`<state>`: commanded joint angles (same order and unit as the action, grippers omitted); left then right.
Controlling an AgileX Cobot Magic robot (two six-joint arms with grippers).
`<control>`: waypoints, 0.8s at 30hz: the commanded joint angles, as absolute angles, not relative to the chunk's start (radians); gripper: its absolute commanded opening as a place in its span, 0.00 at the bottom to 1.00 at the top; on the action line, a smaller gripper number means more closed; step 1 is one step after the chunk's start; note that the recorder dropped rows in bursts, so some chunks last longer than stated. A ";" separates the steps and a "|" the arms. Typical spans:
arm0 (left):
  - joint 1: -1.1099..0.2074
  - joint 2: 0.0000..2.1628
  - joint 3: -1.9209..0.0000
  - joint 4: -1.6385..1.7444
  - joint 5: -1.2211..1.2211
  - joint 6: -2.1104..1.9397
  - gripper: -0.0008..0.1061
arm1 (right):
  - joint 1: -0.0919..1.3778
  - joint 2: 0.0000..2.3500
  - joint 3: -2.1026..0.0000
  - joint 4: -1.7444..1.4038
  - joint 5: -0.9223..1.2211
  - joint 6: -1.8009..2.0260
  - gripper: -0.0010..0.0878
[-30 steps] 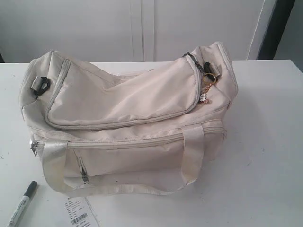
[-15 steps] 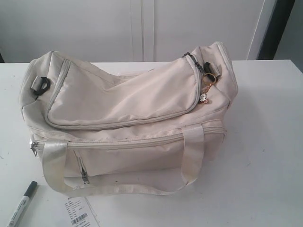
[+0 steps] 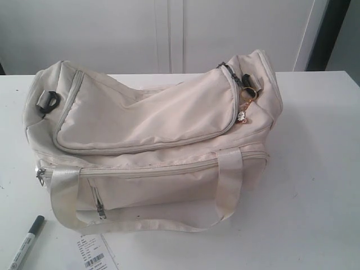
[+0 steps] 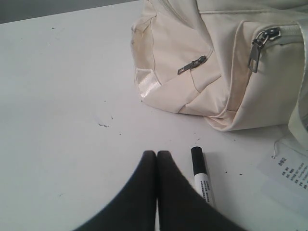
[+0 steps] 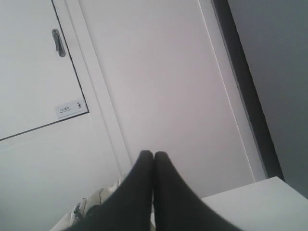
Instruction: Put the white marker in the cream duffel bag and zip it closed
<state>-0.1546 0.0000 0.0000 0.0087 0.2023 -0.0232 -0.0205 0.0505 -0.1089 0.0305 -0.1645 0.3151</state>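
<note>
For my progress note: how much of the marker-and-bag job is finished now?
Nothing looks done: the white marker lies on the table outside the cream duffel bag, whose top zipper looks closed. In hand: nothing; the left jaws are shut, empty, beside the marker. Remaining: opening the bag, picking, inserting, zipping.

A flat white desk (image 3: 315, 169) is seen across the foreground, its matte top marked by a few small dark specks (image 4: 103, 125). Behind the desk, tall white panelled doors (image 3: 112, 34) are set side by side, divided by a narrow vertical seam (image 3: 169, 34). A small grey metal handle (image 5: 58, 42) and a little white printed sign (image 5: 71, 109) are fixed to one door. Beyond the desk's far right corner, a dark vertical strip (image 3: 336, 34) is bordered by a plain grey wall (image 3: 353, 45). Everything is lit softly and evenly.
</note>
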 joint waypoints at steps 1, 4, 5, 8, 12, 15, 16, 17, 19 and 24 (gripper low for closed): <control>-0.155 0.000 0.000 0.009 0.202 -0.023 0.01 | -0.020 0.068 -0.126 0.029 -0.156 0.315 0.01; -0.155 0.000 0.000 0.009 0.202 -0.023 0.01 | -0.020 0.141 -0.182 0.014 -0.108 0.296 0.01; -0.155 0.000 0.000 0.009 0.202 -0.023 0.01 | -0.020 0.167 -0.204 0.000 -0.092 0.284 0.01; -0.155 0.000 0.000 0.009 0.202 -0.023 0.01 | -0.020 0.245 -0.265 0.000 -0.060 0.248 0.01; -0.155 0.000 0.000 0.009 0.202 -0.023 0.01 | -0.020 0.330 -0.334 0.000 -0.048 0.218 0.01; -0.155 0.000 0.000 0.009 0.202 -0.023 0.01 | -0.020 0.393 -0.386 0.000 -0.013 0.193 0.01; -0.155 0.000 0.000 0.009 0.202 -0.023 0.01 | -0.020 0.415 -0.405 0.000 0.000 0.179 0.01; -0.155 0.000 0.000 0.009 0.202 -0.023 0.01 | -0.020 0.432 -0.420 0.000 0.025 0.174 0.01; -0.155 0.000 0.000 0.009 0.202 -0.023 0.01 | -0.020 0.475 -0.457 0.000 0.066 0.152 0.01; -0.155 0.000 0.000 0.009 0.202 -0.023 0.01 | -0.020 0.577 -0.549 0.000 0.199 0.093 0.01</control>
